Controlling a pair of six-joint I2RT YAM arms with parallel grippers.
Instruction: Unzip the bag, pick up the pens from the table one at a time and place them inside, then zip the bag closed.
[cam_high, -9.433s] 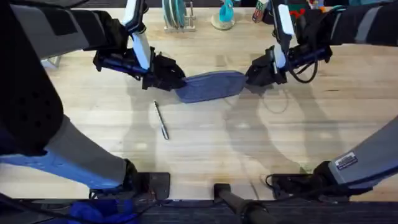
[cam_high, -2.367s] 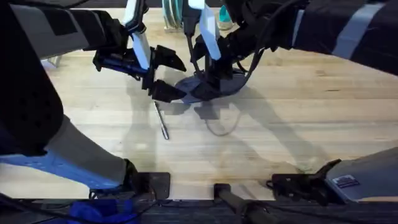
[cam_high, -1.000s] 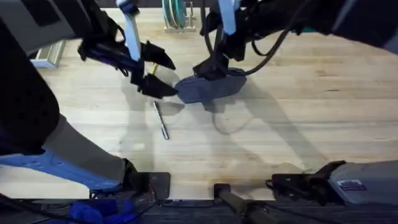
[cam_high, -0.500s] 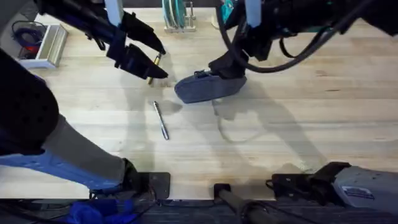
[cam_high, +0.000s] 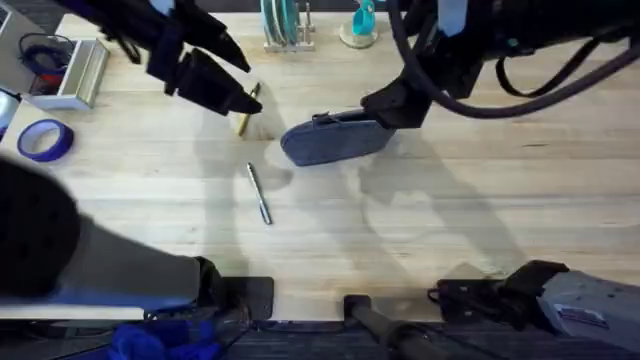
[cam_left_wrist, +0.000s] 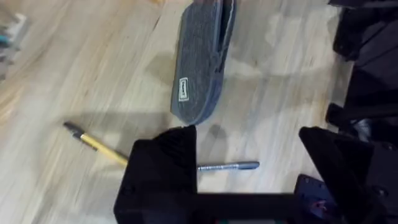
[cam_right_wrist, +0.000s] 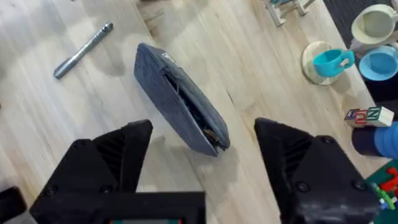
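Note:
The blue-grey bag (cam_high: 335, 141) lies on the table (cam_high: 450, 220) at the back middle; its zipper gapes open along the top (cam_right_wrist: 186, 102). The yellow pen (cam_high: 245, 112) lies left of the bag, its far end under my left gripper (cam_high: 244, 88), which hovers open and empty above it. The silver pen (cam_high: 260, 193) lies nearer the front. From the left wrist I see the bag (cam_left_wrist: 200, 62), yellow pen (cam_left_wrist: 94, 142) and silver pen (cam_left_wrist: 227, 166) below the gripper (cam_left_wrist: 249, 177). My right gripper (cam_high: 386, 110) hangs open over the bag's right end, gripper (cam_right_wrist: 205, 162) above the bag.
A blue tape roll (cam_high: 45, 140) and a box (cam_high: 78, 72) sit at the far left. A dish rack (cam_high: 285, 25) and a teal cup (cam_high: 361, 25) stand at the back. Cups (cam_right_wrist: 329, 62), a bowl (cam_right_wrist: 376, 25) and blocks (cam_right_wrist: 367, 115) lie beyond the bag.
Both grippers have risen off the bag and drawn apart, the left towards the back left, the right towards the back. The yellow pen has come into view on the table.

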